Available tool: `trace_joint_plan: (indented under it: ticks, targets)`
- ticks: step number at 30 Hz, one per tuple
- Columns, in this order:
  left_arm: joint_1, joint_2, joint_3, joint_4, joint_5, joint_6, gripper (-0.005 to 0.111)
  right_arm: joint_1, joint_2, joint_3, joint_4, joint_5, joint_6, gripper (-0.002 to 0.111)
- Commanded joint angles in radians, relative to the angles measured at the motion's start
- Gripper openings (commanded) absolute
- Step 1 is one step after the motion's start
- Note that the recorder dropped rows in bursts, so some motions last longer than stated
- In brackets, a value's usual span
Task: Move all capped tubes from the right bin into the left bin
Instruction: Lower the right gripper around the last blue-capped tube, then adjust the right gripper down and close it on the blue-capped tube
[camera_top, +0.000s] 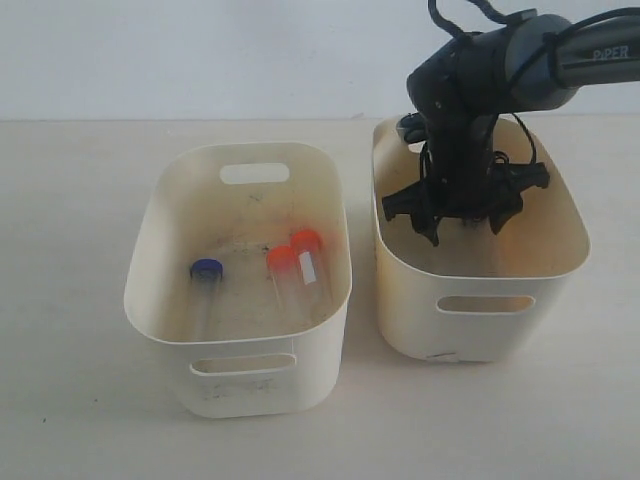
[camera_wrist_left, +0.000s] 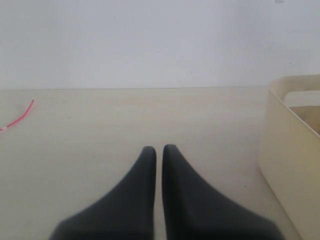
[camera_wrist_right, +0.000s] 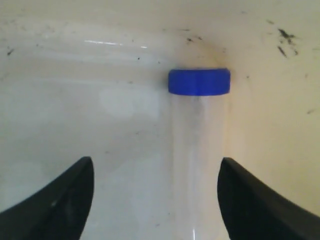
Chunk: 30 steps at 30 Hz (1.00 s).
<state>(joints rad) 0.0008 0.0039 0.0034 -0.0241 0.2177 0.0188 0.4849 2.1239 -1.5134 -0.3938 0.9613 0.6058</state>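
Observation:
In the right wrist view a clear capped tube (camera_wrist_right: 192, 131) with a blue cap lies on the floor of the right bin (camera_top: 500, 322), close to its curved wall. My right gripper (camera_wrist_right: 156, 164) is down inside that bin (camera_top: 466, 228), open, with the tube between its fingers and nearer one of them. Neither finger touches it. The arm hides this tube in the exterior view. The left bin (camera_top: 140, 280) holds three tubes: one blue-capped (camera_top: 207, 270), one orange-capped (camera_top: 282, 259), one orange-capped with a white label (camera_top: 309, 243). My left gripper (camera_wrist_left: 159, 149) is shut and empty, well above the table.
The two bins stand side by side on a pale table (camera_top: 70, 200), a narrow gap between them. A cream bin wall (camera_wrist_left: 290, 150) is beside the left gripper. A red cord (camera_wrist_left: 20, 116) lies on the table farther off. A white wall is behind.

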Motion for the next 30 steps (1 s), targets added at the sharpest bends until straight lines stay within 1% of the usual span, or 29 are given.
trace_joint_plan:
  ticks: [1, 6, 12, 20, 30]
  targets:
    - [0.000, -0.004, -0.003, -0.002, -0.008, -0.002, 0.004, -0.015, 0.004, 0.000, -0.043, 0.015, 0.015, 0.066]
    - [0.000, -0.004, -0.003, -0.002, -0.011, -0.002, 0.004, -0.015, 0.036, 0.000, -0.049, 0.042, -0.006, 0.066]
    - [0.000, -0.004, -0.003, -0.002, -0.013, -0.002, 0.004, -0.015, 0.072, 0.000, -0.082, 0.085, 0.024, 0.066]
    - [0.000, -0.004, -0.003, -0.002, -0.013, -0.002, 0.004, -0.015, 0.072, 0.000, -0.162, 0.117, 0.041, 0.066]
    - [0.000, -0.004, -0.003, -0.002, -0.013, -0.002, 0.004, -0.015, 0.072, 0.000, -0.135, 0.099, 0.023, 0.066]
